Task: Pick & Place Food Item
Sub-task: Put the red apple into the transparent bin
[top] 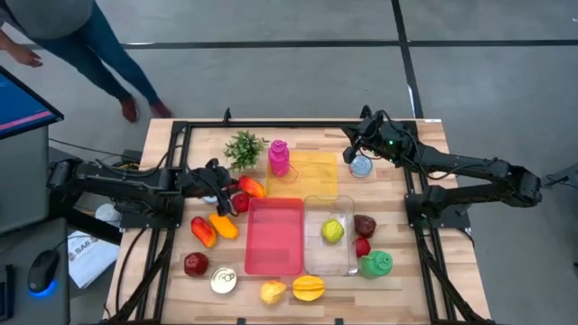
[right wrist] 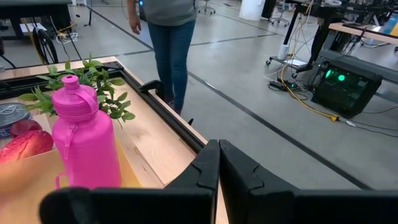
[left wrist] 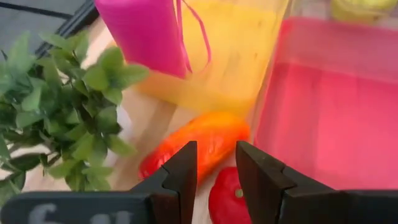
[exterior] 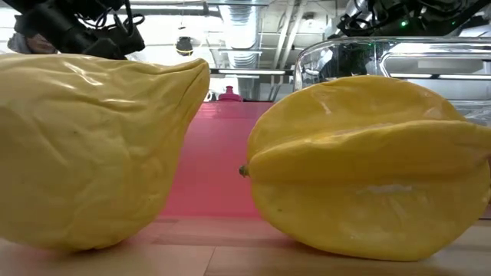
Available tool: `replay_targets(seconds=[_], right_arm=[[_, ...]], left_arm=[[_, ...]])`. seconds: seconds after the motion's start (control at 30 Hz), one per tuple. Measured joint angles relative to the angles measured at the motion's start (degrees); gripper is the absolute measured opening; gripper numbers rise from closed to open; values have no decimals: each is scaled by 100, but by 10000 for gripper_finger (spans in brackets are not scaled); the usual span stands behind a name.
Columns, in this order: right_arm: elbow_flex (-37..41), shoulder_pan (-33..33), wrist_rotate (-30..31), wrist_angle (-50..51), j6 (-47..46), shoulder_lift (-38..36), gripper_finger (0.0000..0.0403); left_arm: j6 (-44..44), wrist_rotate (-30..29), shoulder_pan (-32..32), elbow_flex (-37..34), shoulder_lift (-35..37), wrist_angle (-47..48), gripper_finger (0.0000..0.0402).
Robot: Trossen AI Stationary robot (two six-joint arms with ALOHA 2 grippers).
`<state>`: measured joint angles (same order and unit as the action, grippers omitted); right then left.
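Observation:
My left gripper [top: 224, 188] hovers near the table's left side, slightly open, with nothing between its fingers [left wrist: 216, 171]. Just beyond its tips lie an orange-red pepper [left wrist: 199, 143] and a red tomato [left wrist: 229, 196], beside the pink tray [top: 274, 235]. In the clear container [top: 343, 262] next to the tray sits a yellow-green fruit [top: 333, 230]. My right gripper [right wrist: 219, 158] is shut and empty, held above the table's far right corner [top: 363, 144].
A green plant [top: 244, 149], a pink bottle [top: 279, 158] and a yellow board [top: 312, 176] stand at the far side. Peppers [top: 212, 227], an apple [top: 196, 264], a can [top: 223, 281], a lemon [top: 273, 291], a starfruit [top: 308, 288] and a green bottle [top: 376, 264] lie nearer. A person stands beyond the far left.

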<state>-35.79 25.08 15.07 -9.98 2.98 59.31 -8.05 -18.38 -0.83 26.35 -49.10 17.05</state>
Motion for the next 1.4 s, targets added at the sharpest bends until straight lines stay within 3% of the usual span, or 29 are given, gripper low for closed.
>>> replay_targets(seconds=[0.33, 0.77, 0.93, 1.4], right_arm=[[0, 7, 0, 0, -192, 0, 5], [0, 7, 0, 4, -299, 0, 5], [0, 7, 0, 4, -299, 2, 5], [0, 7, 0, 11, -297, 2, 5]], left_arm=[[-578, 376, 145, 0, -2, 863, 99], [-599, 355, 113, -2, -2, 910, 109], [-568, 339, 113, -4, -2, 910, 162], [-423, 339, 113, -9, -2, 643, 381]])
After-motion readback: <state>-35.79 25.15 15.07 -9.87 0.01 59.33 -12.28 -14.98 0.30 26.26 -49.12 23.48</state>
